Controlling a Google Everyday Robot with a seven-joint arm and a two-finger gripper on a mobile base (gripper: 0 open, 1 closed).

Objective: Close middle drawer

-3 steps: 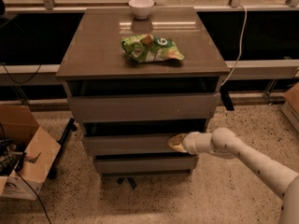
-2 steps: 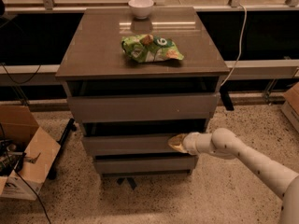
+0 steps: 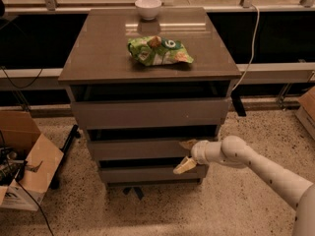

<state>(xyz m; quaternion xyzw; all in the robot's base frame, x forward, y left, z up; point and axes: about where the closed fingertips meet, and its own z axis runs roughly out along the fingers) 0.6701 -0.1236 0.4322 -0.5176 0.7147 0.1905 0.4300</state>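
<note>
The middle drawer (image 3: 138, 149) is a wide, shallow grey panel without a handle, between the taller top drawer (image 3: 147, 113) and the bottom drawer (image 3: 142, 174) of the grey cabinet. A dark gap shows above its front. My gripper (image 3: 186, 155) is at the right end of the middle drawer's front, on the white arm that comes in from the lower right. It is open: one pale finger (image 3: 187, 144) lies against the drawer front and the other (image 3: 184, 166) points down towards the bottom drawer.
A green snack bag (image 3: 158, 51) and a white bowl (image 3: 148, 7) sit on the cabinet top (image 3: 98, 48). An open cardboard box (image 3: 27, 161) stands on the floor at the left. A white cable (image 3: 252, 38) hangs at the right, and another box (image 3: 307, 109) is at the right edge.
The gripper's fingers were only partly open at the drawer front; now they are spread, with the lower one swung downwards. The arm and drawers have hardly moved.
</note>
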